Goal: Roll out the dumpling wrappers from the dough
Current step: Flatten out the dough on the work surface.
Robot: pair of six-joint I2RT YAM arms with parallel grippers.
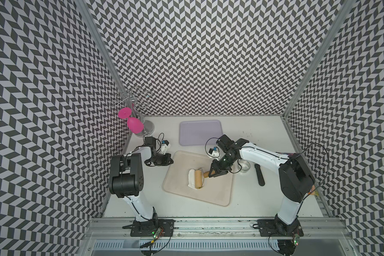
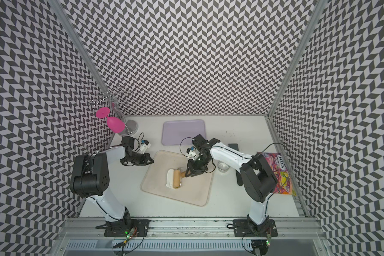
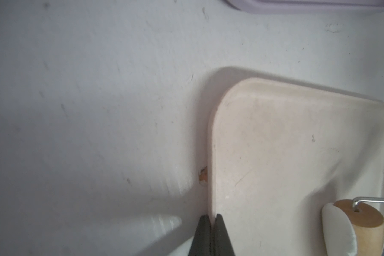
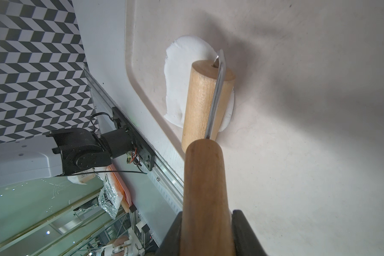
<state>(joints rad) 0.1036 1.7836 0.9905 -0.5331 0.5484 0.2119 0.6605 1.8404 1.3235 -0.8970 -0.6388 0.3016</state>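
Beige tray (image 1: 208, 192): dough (image 1: 191, 177) half hidden under roller (image 1: 198, 179); right end effector (image 1: 211, 174) pinches handle (image 4: 203, 188); left end effector (image 3: 211, 218) pressed together.

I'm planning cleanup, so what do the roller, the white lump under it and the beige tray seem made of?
The roller has a drum and handle that look like pale wood with visible grain. The frame joining them is shiny metal. The dough is a soft, matte white mass, squashed flatter under the drum. The beige tray is probably moulded plastic: matte, with a rounded raised rim and faint stains.
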